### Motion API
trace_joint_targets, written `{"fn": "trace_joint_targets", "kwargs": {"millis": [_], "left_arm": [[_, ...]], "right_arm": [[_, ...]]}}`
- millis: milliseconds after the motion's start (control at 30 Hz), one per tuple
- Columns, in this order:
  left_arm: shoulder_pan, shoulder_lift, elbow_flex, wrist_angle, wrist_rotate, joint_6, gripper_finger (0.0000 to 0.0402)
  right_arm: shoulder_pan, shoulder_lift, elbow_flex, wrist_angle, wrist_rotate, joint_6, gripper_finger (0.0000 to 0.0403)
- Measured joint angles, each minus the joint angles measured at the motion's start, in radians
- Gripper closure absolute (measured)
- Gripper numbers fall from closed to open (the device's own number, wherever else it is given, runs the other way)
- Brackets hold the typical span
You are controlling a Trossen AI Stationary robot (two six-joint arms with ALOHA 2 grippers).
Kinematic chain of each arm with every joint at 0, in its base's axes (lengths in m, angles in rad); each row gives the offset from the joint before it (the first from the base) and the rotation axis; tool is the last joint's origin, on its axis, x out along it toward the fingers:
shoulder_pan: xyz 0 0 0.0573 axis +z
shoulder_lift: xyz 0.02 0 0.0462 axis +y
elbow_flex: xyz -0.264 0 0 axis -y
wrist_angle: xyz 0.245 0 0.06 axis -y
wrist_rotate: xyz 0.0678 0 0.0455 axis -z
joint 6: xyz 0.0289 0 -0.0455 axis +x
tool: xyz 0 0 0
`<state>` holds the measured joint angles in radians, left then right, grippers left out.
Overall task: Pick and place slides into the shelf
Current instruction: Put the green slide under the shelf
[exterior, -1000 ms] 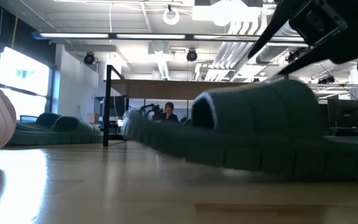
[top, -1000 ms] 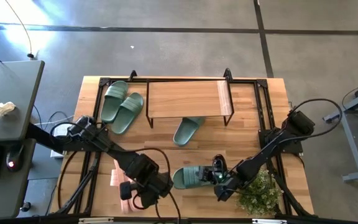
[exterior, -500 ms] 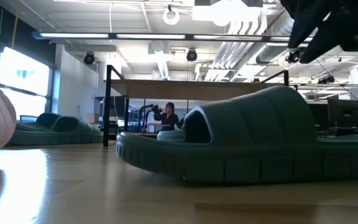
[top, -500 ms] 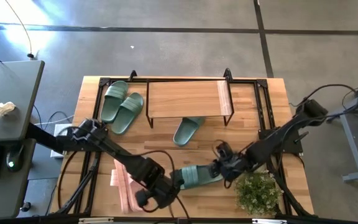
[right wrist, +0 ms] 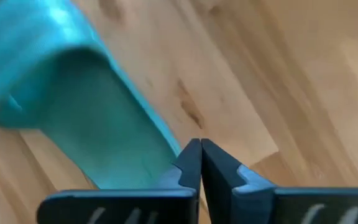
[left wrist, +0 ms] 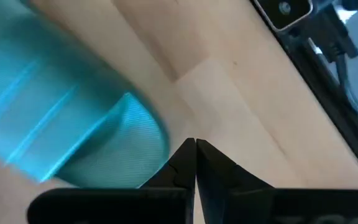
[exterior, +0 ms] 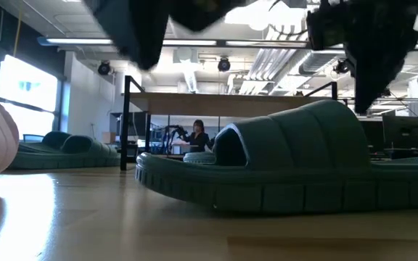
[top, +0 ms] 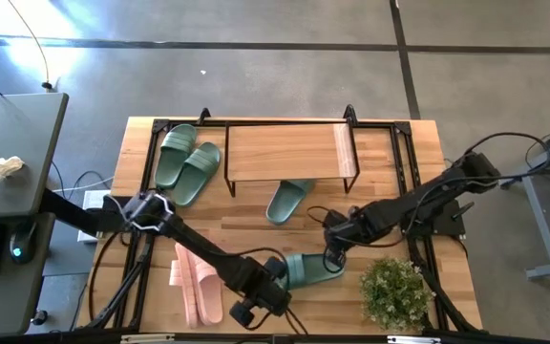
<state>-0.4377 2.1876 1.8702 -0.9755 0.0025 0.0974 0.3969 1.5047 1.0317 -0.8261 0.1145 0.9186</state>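
Judging from above, only one sage-green rubber slide (top: pixel 288 200) lay partly under the low shelf with the light wooden plank top (top: pixel 287 150), so most of the job looked undone. A pair of green slides (top: pixel 185 164) sat on the desk (top: pixel 380 162) just left of the shelf, the small pale pink pair (top: pixel 197 286) lay near the front, and one more green slide (top: pixel 310 270) lay flat between the two hands. The left hand (top: pixel 267 299) was clenched at one end of that slide and the right hand (top: pixel 332 252) was clenched at the other, each holding nothing. The wrist views showed both pairs of fingers pressed together beside the slide, not around it. Only the low view showed the slide's broad strap (exterior: pixel 303 141) standing up, and a person far behind. Only the high view showed the green potted plant (top: pixel 395 294).
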Motion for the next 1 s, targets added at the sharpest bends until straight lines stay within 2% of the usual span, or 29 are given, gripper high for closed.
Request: {"fn": "trace_joint_targets", "kwargs": {"millis": [67,167,367,600,733,1000], "left_arm": [[-0.002,0.038,0.002,0.063,0.029,-0.015,0.0401],[-0.016,0.085,0.0,0.069,0.032,-0.063,0.0401],[-0.021,0.102,0.001,0.05,-0.018,-0.125,0.0401],[-0.02,0.104,0.0,0.024,-0.099,-0.159,0.0401],[-0.018,0.104,0.0,0.01,-0.136,-0.172,0.0401],[0.008,0.109,0.0,-0.001,-0.176,-0.177,0.0401]], "right_arm": [[-0.01,0.018,0.0,-0.002,-0.023,-0.054,0.0402],[-0.023,0.036,0.0,-0.011,-0.04,-0.115,0.0402],[-0.051,0.038,0.0,-0.031,-0.052,-0.203,0.0403],[-0.068,0.086,0.0,0.005,-0.143,-0.313,0.0403],[-0.063,0.131,0.0,0.025,-0.191,-0.34,0.0403],[-0.041,0.185,0.0,0.037,-0.207,-0.34,0.0403]]}}
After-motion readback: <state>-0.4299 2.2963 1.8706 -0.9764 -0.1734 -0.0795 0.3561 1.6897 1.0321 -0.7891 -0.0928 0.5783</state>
